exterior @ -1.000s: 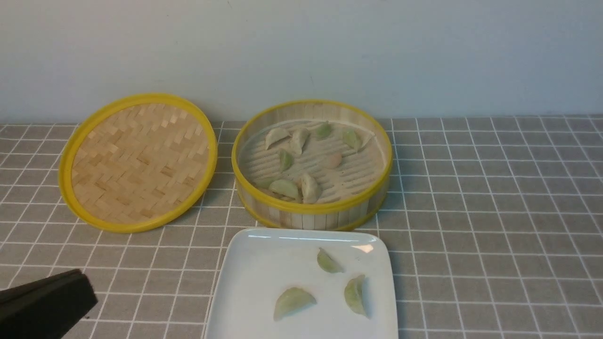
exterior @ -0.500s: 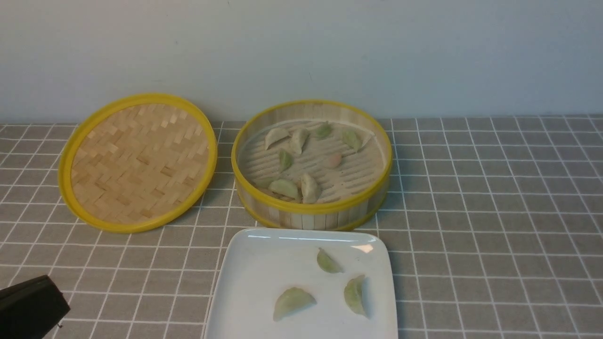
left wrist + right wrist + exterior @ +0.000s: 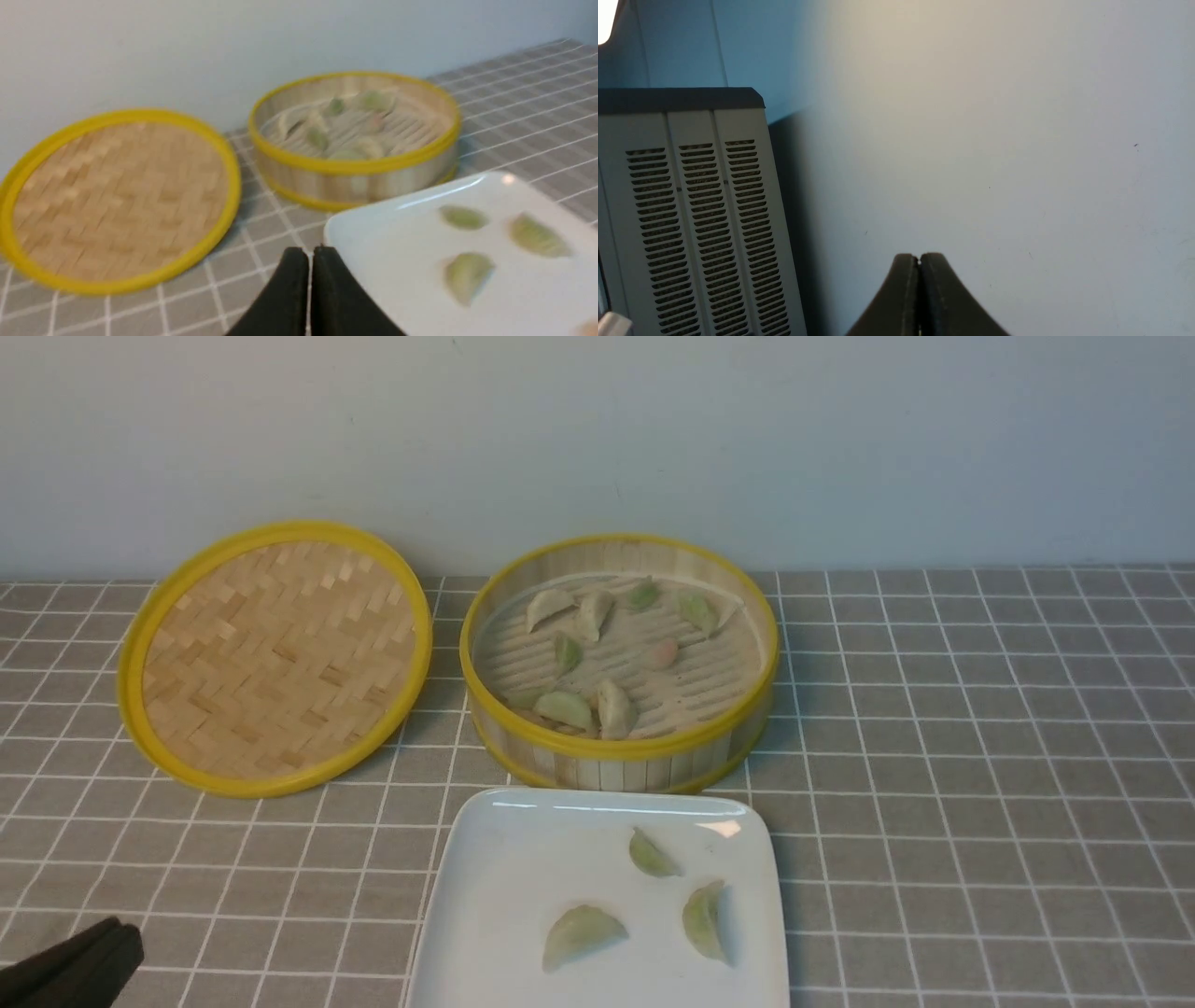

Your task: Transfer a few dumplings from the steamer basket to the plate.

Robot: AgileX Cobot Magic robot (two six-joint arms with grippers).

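Jaws together on both the left gripper and right gripper. Beyond the square white plate, at its twelve o'clock, sits the bamboo steamer basket, dumplings inside; three more dumplings lie on the plate. The woven lid is at the basket's nine o'clock.

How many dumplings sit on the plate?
3 clear dumplings on the plate: one nearest the steamer basket, one at right, one left of both. A pinkish piece cut off in the left wrist view may be another; others may be out of frame.
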